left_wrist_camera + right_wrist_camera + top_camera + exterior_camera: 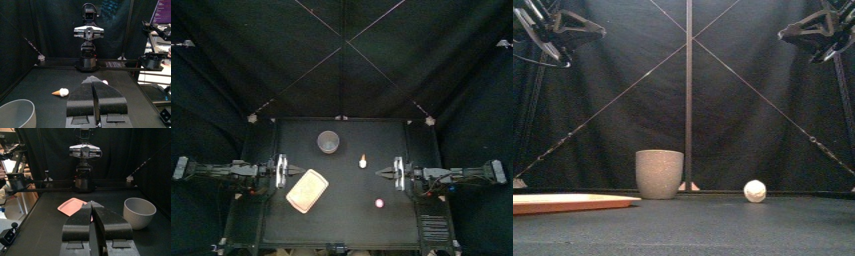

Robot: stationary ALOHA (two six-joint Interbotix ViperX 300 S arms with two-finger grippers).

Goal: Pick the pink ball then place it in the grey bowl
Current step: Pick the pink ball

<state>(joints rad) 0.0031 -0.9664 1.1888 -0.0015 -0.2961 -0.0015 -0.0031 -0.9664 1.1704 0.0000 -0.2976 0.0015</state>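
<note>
Nothing done yet: left pincer (93, 82) & right pincer (91, 208) hang at the table (345, 225) sides, both pinched narrow, empty. By the left one sits the pink tray (307, 190), grey cup (329, 141) farther back betw. them, pink ball (380, 203) loose just front of the right one. Pick & drop remain.

Both arms at rest. The left arm (225, 171) and right arm (458, 173) lie folded low at opposite side edges, facing each other across the middle, level and well apart. The left gripper (94, 80) and right gripper (91, 204) each point inward, jaws pressed together at the tips, holding nothing.
</note>
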